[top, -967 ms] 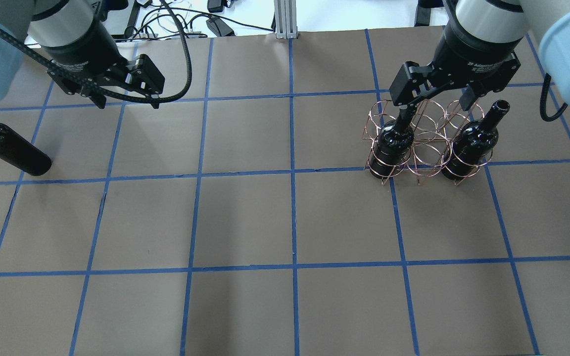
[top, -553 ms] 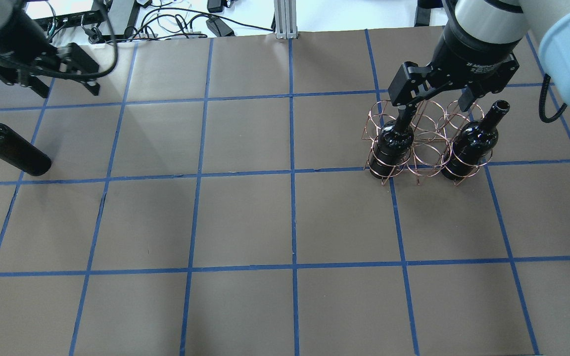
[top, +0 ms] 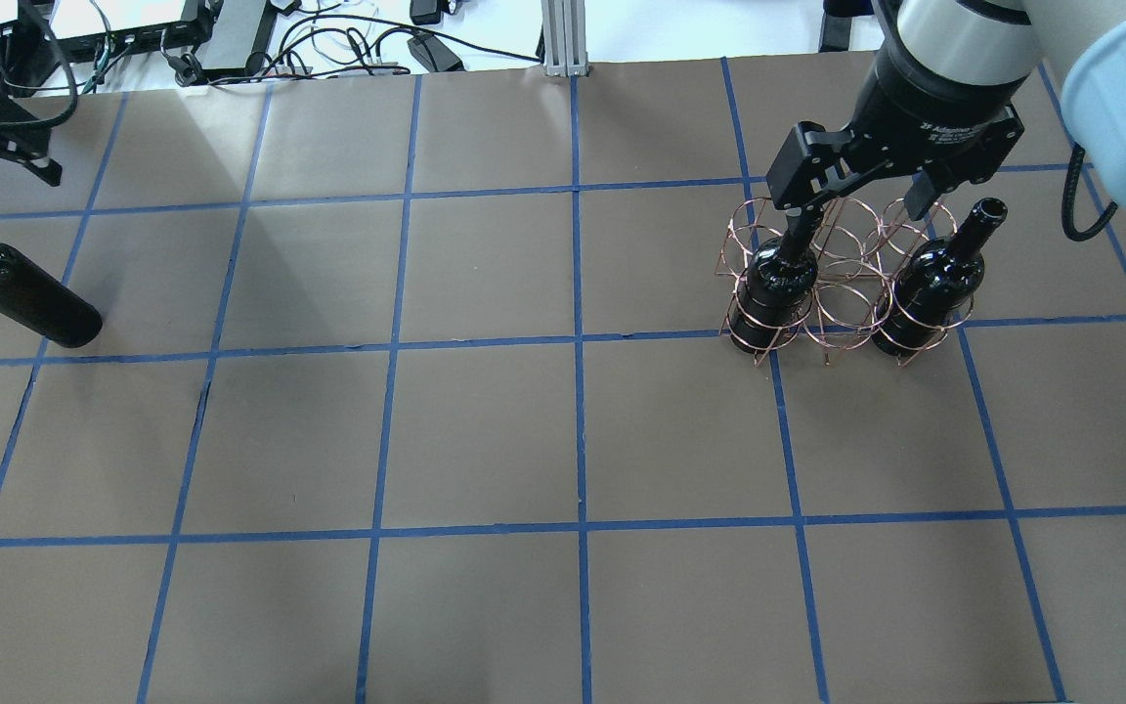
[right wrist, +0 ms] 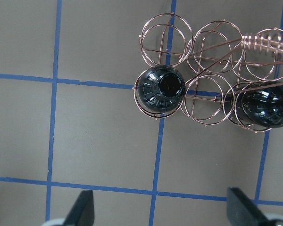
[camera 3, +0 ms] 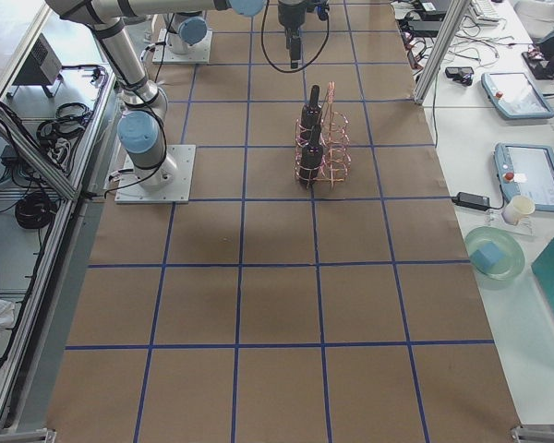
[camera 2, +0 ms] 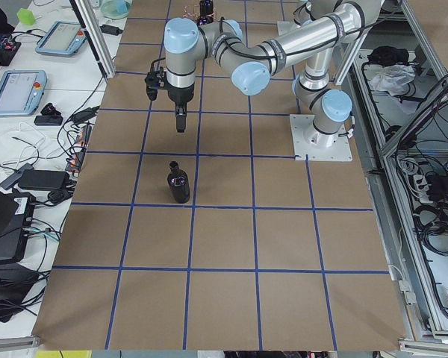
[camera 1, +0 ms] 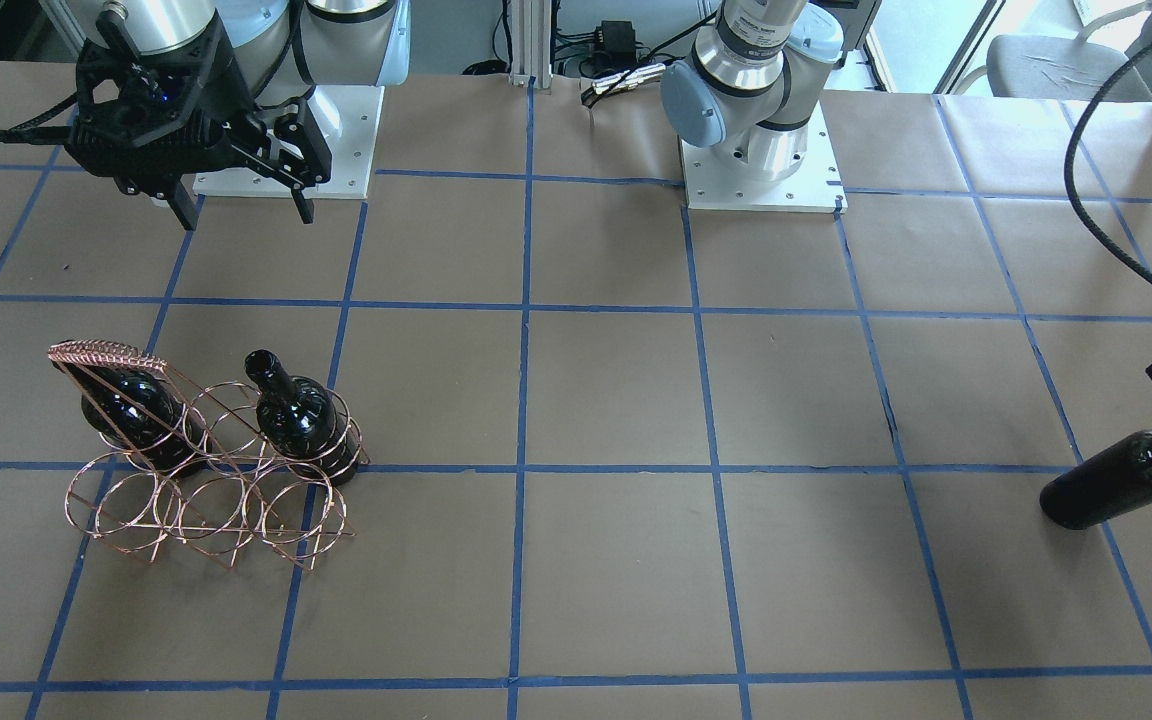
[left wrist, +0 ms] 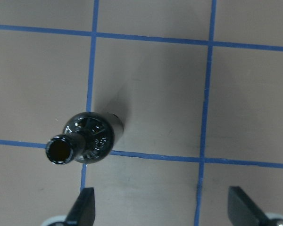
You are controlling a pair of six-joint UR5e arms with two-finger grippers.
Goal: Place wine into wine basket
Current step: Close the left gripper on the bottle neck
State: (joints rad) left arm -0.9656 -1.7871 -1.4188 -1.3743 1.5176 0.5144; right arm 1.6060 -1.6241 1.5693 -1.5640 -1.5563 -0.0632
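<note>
Brown paper ruled into squares by blue tape covers the bench (top: 485,430). Toward the robot's right stands the rose-copper wire wine basket (camera 1: 198,508), six ring cells under a tall wrapped handle. Two glossy near-black glass bottles sit upright in it, a first bottle (top: 776,284) and a second bottle (top: 934,284), in the end cells of the row nearer the robot. The cell between them and all three cells of the far row are empty. The right gripper (right wrist: 161,209) hangs raised over the basket, jaws spread wide with nothing in them. The third alike bottle, the wine (left wrist: 92,136) to be placed, stands upright on the bench well apart from the basket, far over on the robot's left. The left gripper (left wrist: 162,214) hovers above it, jaws wide and empty, with the bottle's mouth off to one side of the gap rather than within it. By my reading, two bottles are home and one remains to be grasped, carried across and lowered into a free cell.
</note>
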